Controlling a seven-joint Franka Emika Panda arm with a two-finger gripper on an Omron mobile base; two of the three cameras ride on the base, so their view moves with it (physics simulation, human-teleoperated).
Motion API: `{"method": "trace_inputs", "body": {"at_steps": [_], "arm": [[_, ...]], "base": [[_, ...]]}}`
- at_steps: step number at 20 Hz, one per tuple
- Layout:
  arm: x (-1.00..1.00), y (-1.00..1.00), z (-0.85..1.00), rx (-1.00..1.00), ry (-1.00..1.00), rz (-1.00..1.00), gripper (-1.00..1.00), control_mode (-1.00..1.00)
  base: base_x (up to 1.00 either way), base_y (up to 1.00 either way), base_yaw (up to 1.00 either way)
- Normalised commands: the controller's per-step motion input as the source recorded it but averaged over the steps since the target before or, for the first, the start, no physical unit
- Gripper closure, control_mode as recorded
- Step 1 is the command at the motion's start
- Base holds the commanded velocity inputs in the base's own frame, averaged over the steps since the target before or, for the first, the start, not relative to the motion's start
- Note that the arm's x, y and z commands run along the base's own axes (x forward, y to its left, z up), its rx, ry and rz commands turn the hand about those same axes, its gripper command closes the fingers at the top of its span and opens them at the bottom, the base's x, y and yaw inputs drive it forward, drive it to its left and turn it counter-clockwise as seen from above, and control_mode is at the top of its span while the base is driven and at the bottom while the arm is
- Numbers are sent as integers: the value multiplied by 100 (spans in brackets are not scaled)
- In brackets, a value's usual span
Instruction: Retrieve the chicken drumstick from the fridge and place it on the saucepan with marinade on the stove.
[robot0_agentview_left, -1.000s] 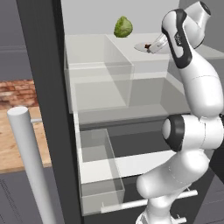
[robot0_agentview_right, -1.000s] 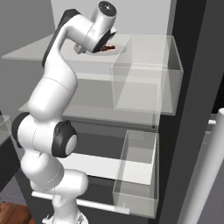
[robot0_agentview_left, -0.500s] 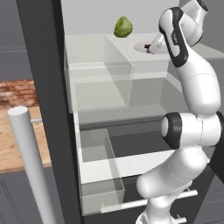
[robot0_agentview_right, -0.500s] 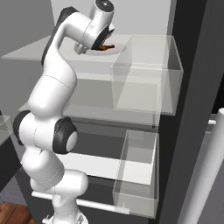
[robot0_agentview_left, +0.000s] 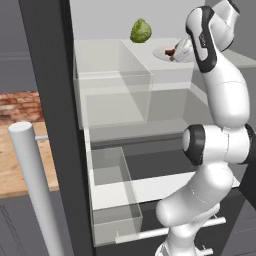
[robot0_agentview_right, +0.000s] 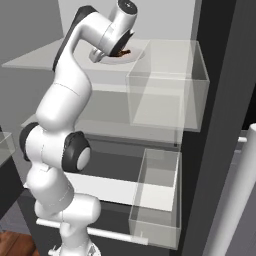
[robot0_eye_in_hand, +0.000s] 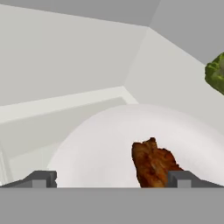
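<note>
On the white plate (robot0_eye_in_hand: 100, 144) up in the open fridge (robot0_agentview_left: 50, 100) lies the chicken drumstick (robot0_eye_in_hand: 154, 165); we see our gripper (robot0_eye_in_hand: 111, 178) spread wide, empty, one fingertip beside it. Grasp, carry and saucepan drop remain.

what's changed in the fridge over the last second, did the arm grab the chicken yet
Hardly anything. The arm has stayed reaching into the top shelf, with the gripper open over the white plate. The chicken drumstick still lies on the plate, close to one fingertip and not gripped. The green vegetable and the fridge drawers are as they were.
</note>
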Motion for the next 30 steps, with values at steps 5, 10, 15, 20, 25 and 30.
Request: {"method": "trace_inputs", "body": {"at_steps": [5, 10, 15, 20, 25, 30], "arm": [[30, -21, 2, 0, 0, 0, -100, -100], [39, -2, 22, 0, 0, 0, -100, -100], [3, -3, 51, 0, 0, 0, -100, -100], [4, -18, 9, 0, -1, 0, -100, -100], [-1, -19, -36, -1, -10, 0, -100, -100], [0, -1, -44, -1, -18, 0, -100, -100]], "base": [[0, 0, 0], [0, 0, 0], [0, 0, 0], [0, 0, 0], [0, 0, 0], [0, 0, 0]]}}
